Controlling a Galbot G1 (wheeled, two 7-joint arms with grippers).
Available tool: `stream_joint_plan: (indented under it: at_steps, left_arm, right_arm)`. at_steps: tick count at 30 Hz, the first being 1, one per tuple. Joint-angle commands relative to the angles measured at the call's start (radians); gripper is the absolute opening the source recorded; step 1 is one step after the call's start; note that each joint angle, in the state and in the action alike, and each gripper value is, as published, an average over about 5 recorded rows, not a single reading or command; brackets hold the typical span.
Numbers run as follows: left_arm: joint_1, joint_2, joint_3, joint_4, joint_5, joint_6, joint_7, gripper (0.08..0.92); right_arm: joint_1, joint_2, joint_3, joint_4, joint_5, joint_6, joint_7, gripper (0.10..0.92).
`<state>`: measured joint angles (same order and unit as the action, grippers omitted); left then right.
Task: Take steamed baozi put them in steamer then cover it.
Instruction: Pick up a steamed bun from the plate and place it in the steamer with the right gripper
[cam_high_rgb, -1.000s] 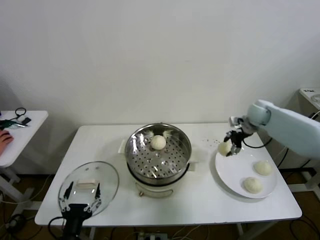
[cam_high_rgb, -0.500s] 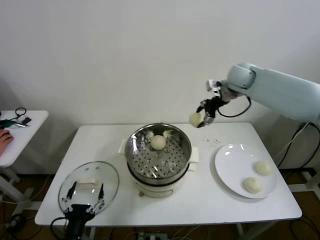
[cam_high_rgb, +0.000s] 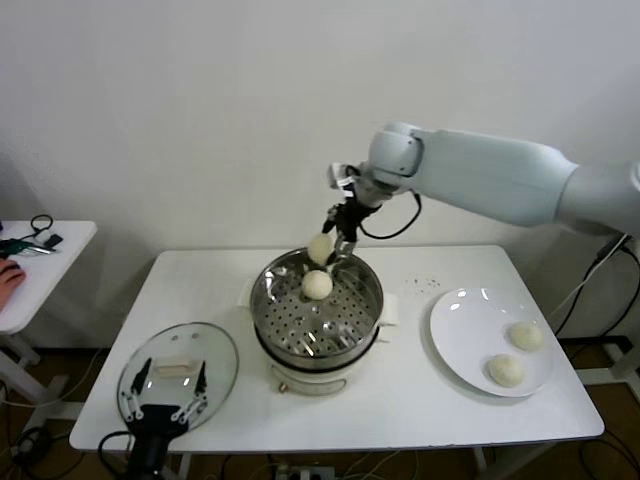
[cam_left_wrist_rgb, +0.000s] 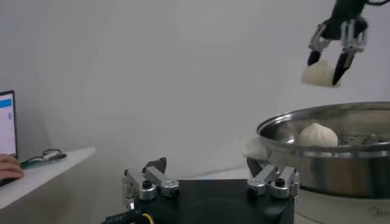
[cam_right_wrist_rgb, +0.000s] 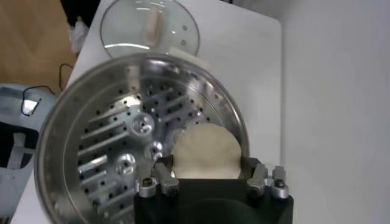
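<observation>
Head view: right pincer (cam_high_rgb: 330, 243) pinching smooth round baozi (cam_high_rgb: 320, 247) above perforated steel steamer (cam_high_rgb: 316, 305).

White rectangular table (cam_high_rgb: 420, 400) across lower half of head view. Steamer (cam_high_rgb: 316, 318) at centre, standing on white electric cooker base. Glass cover (cam_high_rgb: 178, 372) flat at lower left, near front edge. White plate (cam_high_rgb: 470, 345) at right, well apart from steamer. Few dark specks (cam_high_rgb: 420, 284) just beyond plate, toward back edge.
</observation>
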<state>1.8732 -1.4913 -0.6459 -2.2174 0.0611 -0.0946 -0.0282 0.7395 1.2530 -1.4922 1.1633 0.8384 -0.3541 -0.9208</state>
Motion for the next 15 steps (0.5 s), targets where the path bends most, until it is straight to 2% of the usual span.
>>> stream_joint_plan:
  at_steps: [1, 15]
  left_arm:
    - [-0.007, -0.003, -0.001, -0.003, 0.009, 0.004, 0.002, 0.823]
    - [-0.027, 0.004, -0.012, 0.029, 0.008, 0.009, 0.000, 0.823]
  right_arm:
    - [-0.018, 0.109, -0.030, 0.012, 0.043, -0.014, 0.036, 0.712]
    - [-0.150, 0.170, -0.038, -0.042, -0.004, -0.014, 0.062, 0.712]
